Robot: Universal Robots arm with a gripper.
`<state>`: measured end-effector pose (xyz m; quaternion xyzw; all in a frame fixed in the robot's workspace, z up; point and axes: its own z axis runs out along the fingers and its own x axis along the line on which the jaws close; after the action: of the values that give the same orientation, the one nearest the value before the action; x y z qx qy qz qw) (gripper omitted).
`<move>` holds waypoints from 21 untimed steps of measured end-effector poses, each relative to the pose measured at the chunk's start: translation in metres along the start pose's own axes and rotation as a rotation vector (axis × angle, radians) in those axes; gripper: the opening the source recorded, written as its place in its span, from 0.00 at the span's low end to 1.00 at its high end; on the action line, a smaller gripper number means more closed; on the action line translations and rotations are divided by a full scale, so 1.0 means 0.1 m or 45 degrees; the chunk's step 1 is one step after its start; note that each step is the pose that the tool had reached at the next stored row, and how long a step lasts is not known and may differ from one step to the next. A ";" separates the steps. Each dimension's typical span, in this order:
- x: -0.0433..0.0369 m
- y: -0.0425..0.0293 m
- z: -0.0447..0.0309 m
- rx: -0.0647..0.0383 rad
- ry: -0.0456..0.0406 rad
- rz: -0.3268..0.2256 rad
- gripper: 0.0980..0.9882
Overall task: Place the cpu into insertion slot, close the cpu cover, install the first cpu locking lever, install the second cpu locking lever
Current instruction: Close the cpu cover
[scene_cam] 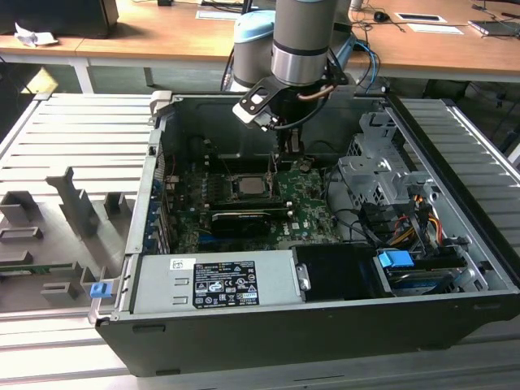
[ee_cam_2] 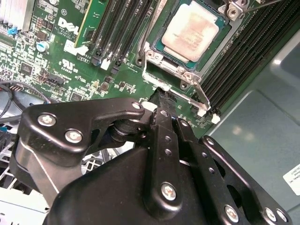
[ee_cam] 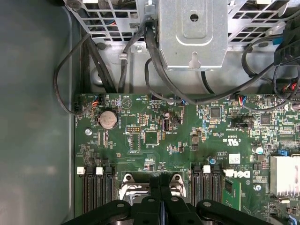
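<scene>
The cpu (ee_cam_2: 193,29), a square chip with a dull silver top, lies flat in the insertion slot on the green motherboard, and it hides the slot's recess. It also shows in the exterior view as cpu (scene_cam: 248,186). The silver cpu cover (ee_cam_2: 186,70) stands raised open, not yet down over the chip. It stands at the socket edge nearest my fingers. My gripper (ee_cam_2: 161,96) is shut with nothing between the fingers, its tip at or just behind that cover. In the exterior view the gripper (scene_cam: 286,154) hangs inside the case beside the socket. Its joined fingers (ee_cam: 161,183) point between two socket brackets.
Memory slots (ee_cam_2: 117,28) flank the socket. A long black card (scene_cam: 240,219) lies in front of it, with a grey power supply (scene_cam: 215,280) nearer still. The drive cage (scene_cam: 382,179) and cables (ee_cam: 154,51) crowd the exterior view's right. Case walls enclose the board.
</scene>
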<state>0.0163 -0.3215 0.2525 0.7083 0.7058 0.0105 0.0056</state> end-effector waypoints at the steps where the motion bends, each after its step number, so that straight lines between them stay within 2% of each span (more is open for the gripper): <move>1: 0.000 -0.003 0.000 0.000 0.000 0.000 0.01; 21: 0.000 -0.094 0.002 0.000 0.000 0.000 0.01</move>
<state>0.0069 -0.3215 0.2521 0.7083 0.7058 0.0105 0.0056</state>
